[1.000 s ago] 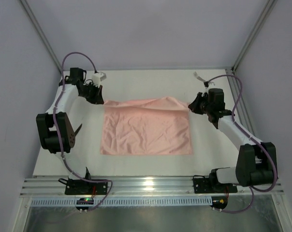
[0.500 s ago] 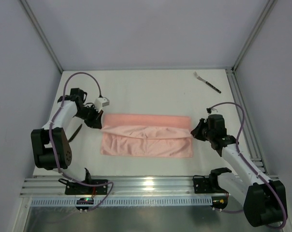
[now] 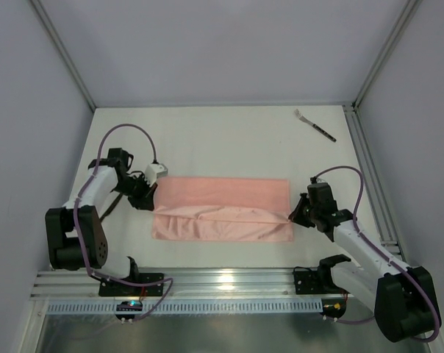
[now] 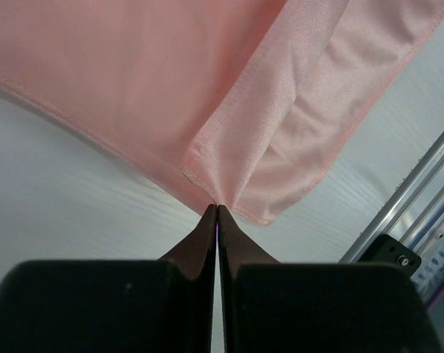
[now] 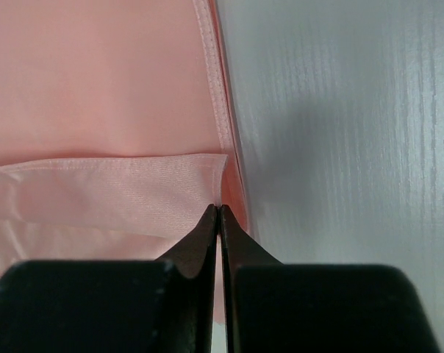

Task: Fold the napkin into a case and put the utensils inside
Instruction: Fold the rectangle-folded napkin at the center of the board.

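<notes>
I have the left gripper (image 4: 217,209) and right gripper (image 5: 219,209) pinched shut on corners of the thin salmon-pink cloth napkin (image 3: 229,193), so its fold lies square.

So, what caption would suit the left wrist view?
Shut jaws pinch a corner of the napkin, doubled over on a white table.

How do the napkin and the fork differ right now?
The napkin is broad, pink and soft; the fork is slim, silvery-headed and dark-handled. The napkin lies mid-table, partly folded; the fork lies far right. The left claw and right claw pinch the napkin's corners; the fork is untouched. Both rest on the white table.
</notes>
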`<action>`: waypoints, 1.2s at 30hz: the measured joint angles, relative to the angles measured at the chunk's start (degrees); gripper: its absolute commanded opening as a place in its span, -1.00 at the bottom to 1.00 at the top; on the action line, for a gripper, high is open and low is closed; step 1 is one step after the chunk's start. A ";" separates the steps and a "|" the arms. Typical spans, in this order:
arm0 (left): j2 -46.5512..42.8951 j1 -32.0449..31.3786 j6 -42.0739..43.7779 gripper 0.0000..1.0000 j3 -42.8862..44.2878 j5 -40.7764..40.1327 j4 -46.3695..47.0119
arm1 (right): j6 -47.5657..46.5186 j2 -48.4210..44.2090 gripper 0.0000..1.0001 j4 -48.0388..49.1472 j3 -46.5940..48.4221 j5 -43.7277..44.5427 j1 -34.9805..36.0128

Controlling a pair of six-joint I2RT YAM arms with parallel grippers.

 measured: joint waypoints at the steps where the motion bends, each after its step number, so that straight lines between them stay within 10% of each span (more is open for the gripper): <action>1: 0.11 0.04 0.17 -1.00 -0.02 -0.15 0.20 | 0.11 0.20 -0.92 -0.17 0.00 0.24 0.00; 20: 0.72 0.98 6.67 -1.00 -1.07 0.55 -1.36 | 1.97 -0.87 -0.89 -3.43 0.00 1.70 0.09; 27: 0.70 0.98 7.43 -0.98 -3.56 -0.09 -1.25 | 3.17 0.63 0.08 -6.21 0.92 2.86 0.26; 36: 0.13 1.07 11.37 -0.60 -4.70 -1.07 -1.05 | 1.44 -3.91 0.01 -11.91 15.82 13.57 13.09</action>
